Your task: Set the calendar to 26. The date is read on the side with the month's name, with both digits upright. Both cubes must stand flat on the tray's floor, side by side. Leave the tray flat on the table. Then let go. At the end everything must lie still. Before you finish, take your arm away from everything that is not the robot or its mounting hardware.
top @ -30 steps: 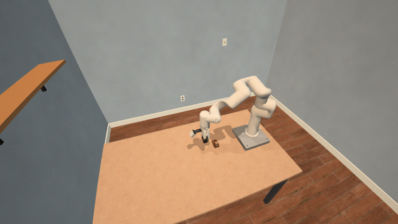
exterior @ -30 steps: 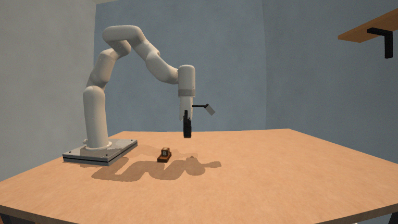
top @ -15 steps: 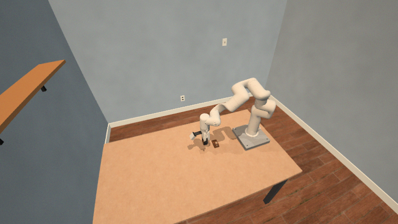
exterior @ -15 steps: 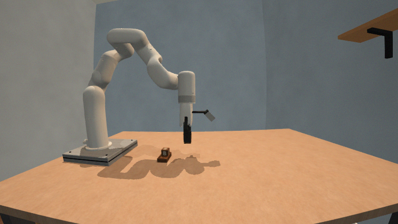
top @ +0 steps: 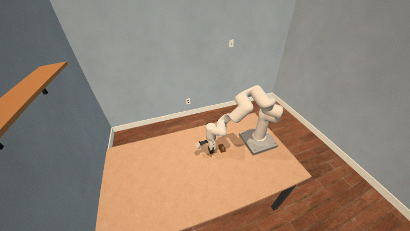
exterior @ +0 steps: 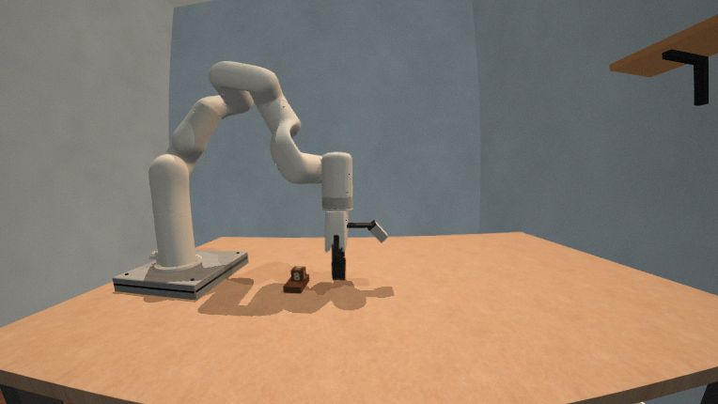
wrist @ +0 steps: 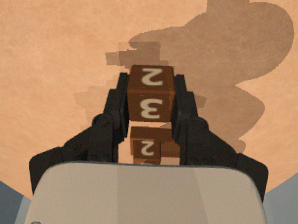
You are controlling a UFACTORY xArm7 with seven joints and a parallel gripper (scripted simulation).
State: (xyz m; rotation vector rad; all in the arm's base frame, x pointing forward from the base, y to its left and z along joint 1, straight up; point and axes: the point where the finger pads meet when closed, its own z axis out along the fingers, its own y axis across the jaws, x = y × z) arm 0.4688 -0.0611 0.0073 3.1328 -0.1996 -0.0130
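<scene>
Where the table (top: 154, 183) (exterior: 401, 320) (wrist: 45, 55) fills the lower part of the top view, the arm (top: 243, 110) (exterior: 173, 210) reaches in from the right; in the exterior view it arches from the left to the centre. The wrist points straight down, presumably so that a cube can be handled squarely.

Gripper (top: 211, 152) (exterior: 338, 277) (wrist: 151, 87): partly closed, roughly a third open, one finger against each side of the first cube (top: 209, 150) (wrist: 151, 92). Judged gripped; fingertips low, near the table. Whether the cube touches the table cannot be told.

Tray (top: 220, 145) (exterior: 292, 288) (wrist: 171, 149): flat on the table, left of the fingers in the exterior view, lower centre in the wrist view. Second cube (top: 222, 149) (exterior: 298, 274) (wrist: 146, 148) sits in it at one end, leaving room for its neighbour.

Digits: the first cube shows 2 and 3, inverted in the wrist view; the second shows 8 in the exterior view. Date not yet set; the held cube probably needs its face chosen before it goes beside the other

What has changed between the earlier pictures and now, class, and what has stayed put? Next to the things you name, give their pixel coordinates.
The gripper (top: 211, 152) (exterior: 338, 277) (wrist: 151, 87) has moved down toward the table, its upper arm bends sinking with it. Its fingers now hold a numbered cube (wrist: 151, 107); whether that grip is new, the earlier views cannot settle. The tray (top: 224, 150) (exterior: 292, 288) (wrist: 169, 150) and the cube standing in it (top: 221, 146) (exterior: 297, 273) (wrist: 146, 148) stayed where they were.
</scene>
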